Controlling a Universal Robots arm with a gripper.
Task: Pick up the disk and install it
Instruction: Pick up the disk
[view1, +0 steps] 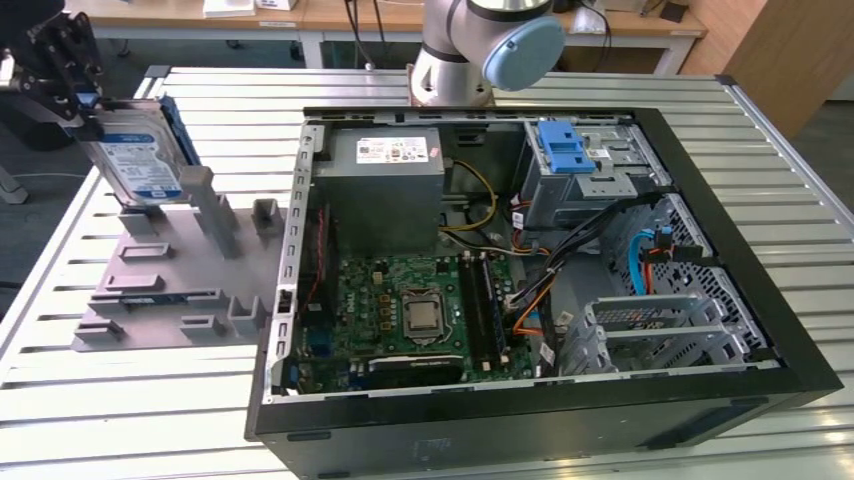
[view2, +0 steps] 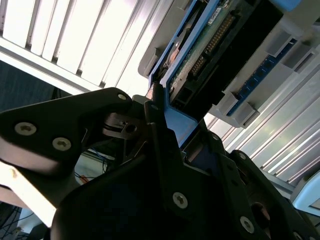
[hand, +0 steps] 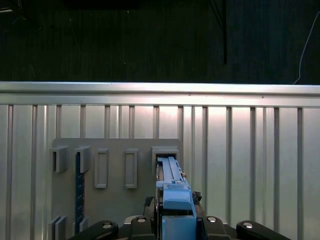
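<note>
Exterior view: my gripper (view1: 88, 112) pinches the disk (view1: 134, 160) by its top edge, upright over the grey holder (view1: 174, 290) at the exterior view's left, well apart from the PC case (view1: 534, 420). Can't tell whether the lower edge clears the slot.

Second wrist view: fingers (view2: 155, 125) pressed onto disk's blue rail (view2: 175, 117); disk's far end cut off.

First wrist view: disk seen edge-on, gripper partly cut off.

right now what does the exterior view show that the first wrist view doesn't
Exterior view adds: the open computer case with its power supply and blue bracket. First wrist view adds: the disk edge-on, lined up with a slot bracket on the grey holder plate. Both share: the disk, gripper, plate and slatted table.
</note>
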